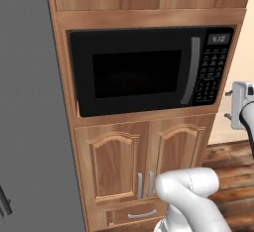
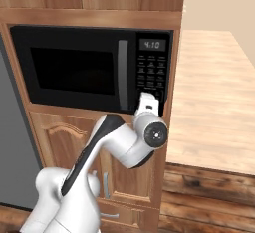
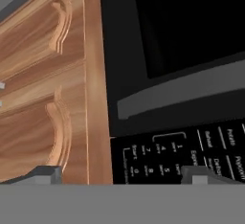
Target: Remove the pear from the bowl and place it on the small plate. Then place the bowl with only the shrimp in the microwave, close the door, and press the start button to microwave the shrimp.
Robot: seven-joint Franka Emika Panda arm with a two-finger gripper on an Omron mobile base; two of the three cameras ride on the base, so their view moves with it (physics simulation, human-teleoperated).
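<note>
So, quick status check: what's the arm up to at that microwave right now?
Jaws open, holding nothing, gripper up at the keypad. Microwave door shut. Nothing in the way.

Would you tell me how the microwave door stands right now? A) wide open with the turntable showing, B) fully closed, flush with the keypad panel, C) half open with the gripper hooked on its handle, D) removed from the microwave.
B: the door lies flat across the microwave front, with its grey handle upright beside the keypad.
</note>
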